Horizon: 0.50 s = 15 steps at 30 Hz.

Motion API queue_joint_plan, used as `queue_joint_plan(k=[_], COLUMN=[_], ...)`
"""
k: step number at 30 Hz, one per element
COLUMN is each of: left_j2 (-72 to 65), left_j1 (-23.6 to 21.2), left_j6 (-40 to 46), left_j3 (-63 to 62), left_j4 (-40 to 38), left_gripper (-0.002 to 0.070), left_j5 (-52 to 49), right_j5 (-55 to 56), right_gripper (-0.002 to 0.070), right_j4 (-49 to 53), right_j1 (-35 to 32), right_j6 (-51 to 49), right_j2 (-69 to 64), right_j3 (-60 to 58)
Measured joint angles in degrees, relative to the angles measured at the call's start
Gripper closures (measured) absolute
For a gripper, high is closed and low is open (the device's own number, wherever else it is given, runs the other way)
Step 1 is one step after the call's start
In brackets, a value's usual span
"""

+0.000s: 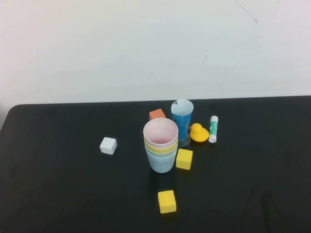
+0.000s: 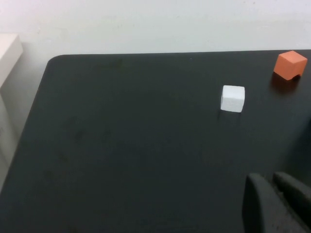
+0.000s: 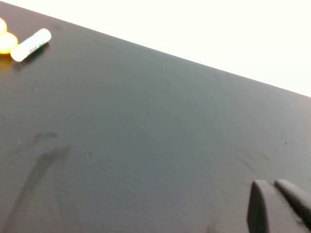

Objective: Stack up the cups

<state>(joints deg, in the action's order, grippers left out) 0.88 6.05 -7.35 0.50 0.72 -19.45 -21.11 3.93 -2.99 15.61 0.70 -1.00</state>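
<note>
At lower right of each wrist view: we find our two pincers, both off the high view.
Left gripper [image 2: 274,194]: fingers pressed together, clenched on nothing, above bare black table [image 2: 121,145].
Right gripper [image 3: 277,201]: fingers likewise closed and empty over bare tabletop.
Cups [image 1: 161,145]: centre of the high view; four nested in one upright stack, long axis vertical, mouths up; pink innermost, then yellow, green, light blue outermost at the bottom.
Cups versus pincers: well apart; neither wrist view shows the stack.
Around the stack: yellow block [image 1: 184,158] touching its right side; second yellow block [image 1: 166,201] below; white block [image 1: 108,145] left; orange block [image 1: 157,114], blue glass [image 1: 182,121], yellow duck [image 1: 198,133] and glue stick [image 1: 213,129] above and right.
</note>
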Motion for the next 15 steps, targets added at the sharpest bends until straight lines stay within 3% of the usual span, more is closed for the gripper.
queue_joint_plan(k=[10,15], left_j2=[0.0,0.0], left_j1=[0.0,0.0], left_j6=[0.0,0.0], left_j3=[0.0,0.0], left_j4=[0.0,0.0], left_gripper=[0.0673,0.0673], left_j5=[0.0,0.0], right_j5=[0.0,0.0], right_gripper=[0.0678,0.0678], right_j4=[0.0,0.21], right_j1=[-0.04,-0.04], right_j6=[0.0,-4.89], right_j2=[0.09,0.09], right_j3=[0.0,0.0])
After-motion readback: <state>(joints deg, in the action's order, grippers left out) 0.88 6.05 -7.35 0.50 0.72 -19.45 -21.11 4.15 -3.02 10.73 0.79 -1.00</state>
